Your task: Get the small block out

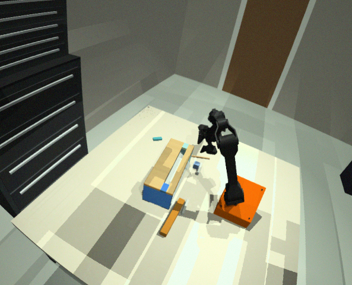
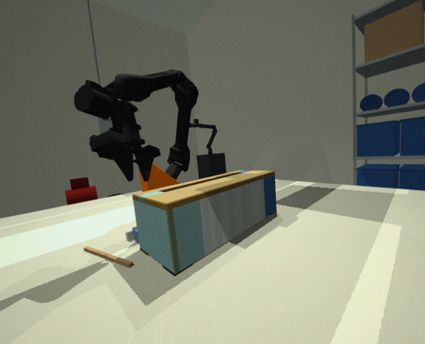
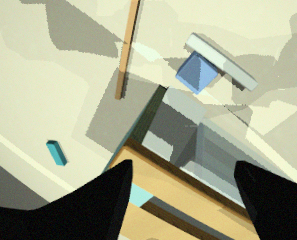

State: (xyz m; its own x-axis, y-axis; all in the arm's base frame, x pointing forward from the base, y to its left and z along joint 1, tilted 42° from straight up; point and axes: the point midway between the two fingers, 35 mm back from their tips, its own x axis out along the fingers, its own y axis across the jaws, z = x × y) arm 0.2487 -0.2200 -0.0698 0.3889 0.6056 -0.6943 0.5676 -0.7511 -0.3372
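The long box (image 1: 160, 162) (image 2: 183, 196) (image 3: 160, 179) has a slotted wooden top, one pale teal end and one blue end. A small blue block (image 1: 196, 164) (image 2: 135, 234) (image 3: 197, 73) lies on the table just outside the clear front, near the teal end. It sits against a pale bar (image 3: 223, 62). My gripper (image 1: 204, 147) (image 2: 138, 179) (image 3: 184, 167) is partly open and empty, raised above the table near the box's teal end. The block is not between the fingers. No block shows inside the part of the box visible in the wrist view.
A thin wooden stick (image 1: 200, 157) (image 2: 107, 256) (image 3: 126, 50) lies on the table by the teal end. A small teal piece (image 1: 157, 138) (image 3: 56, 152) lies behind the box. A brown bar (image 1: 172, 217) lies beyond the blue end. The orange base (image 1: 251, 195) carries the arm.
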